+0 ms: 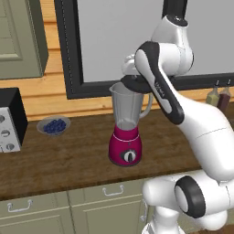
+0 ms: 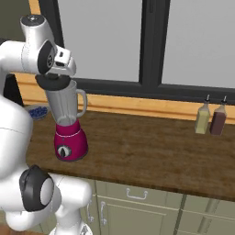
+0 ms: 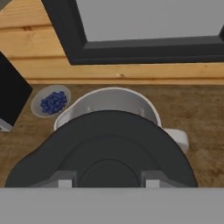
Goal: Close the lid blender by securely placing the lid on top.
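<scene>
The end effector (image 3: 108, 183) gripped the lid (image 3: 105, 148), closed on its knob, just above the blender (image 1: 126, 123) at frame centre; the jar mouth peeked out toward the upper frame, so alignment was slightly off.

Both base cams sit behind the arm, left and right, angled down at the same counter (image 1: 68, 160) and blender (image 1: 126, 122); hand cam stares straight down, close over the jar.

lid (image 3: 109, 148): flat black disc, held level just above jar mouth, not seated
blender (image 1: 125, 132): magenta base, clear jar, stood upright on counter
</scene>
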Motion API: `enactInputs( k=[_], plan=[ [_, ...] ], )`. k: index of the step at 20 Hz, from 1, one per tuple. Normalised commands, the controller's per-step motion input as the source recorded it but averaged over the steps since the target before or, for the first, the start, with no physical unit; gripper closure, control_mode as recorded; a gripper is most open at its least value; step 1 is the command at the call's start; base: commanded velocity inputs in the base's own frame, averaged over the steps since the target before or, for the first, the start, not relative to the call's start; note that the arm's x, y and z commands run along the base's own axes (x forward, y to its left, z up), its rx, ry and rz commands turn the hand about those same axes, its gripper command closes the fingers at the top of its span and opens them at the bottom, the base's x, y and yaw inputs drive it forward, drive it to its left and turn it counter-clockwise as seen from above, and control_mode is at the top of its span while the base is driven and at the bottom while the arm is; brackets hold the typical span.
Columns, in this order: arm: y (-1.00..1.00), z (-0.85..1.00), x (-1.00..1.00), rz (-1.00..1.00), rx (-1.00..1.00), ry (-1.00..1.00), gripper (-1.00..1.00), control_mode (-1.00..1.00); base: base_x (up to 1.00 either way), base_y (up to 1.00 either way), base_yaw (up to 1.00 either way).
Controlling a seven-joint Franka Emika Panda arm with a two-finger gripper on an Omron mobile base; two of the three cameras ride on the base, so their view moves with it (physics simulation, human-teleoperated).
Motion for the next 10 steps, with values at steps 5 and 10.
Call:
enactInputs(
  k=[5,10],
  plan=[
    [0.11,0.0,0.25,0.0,-0.03,0.0,1.0,-1.0,0.0,0.0,0.0],
    [0.01,0.0,0.29,0.0,-0.03,0.0,1.0,-1.0,0.0,0.0,0.0]
  ],
)
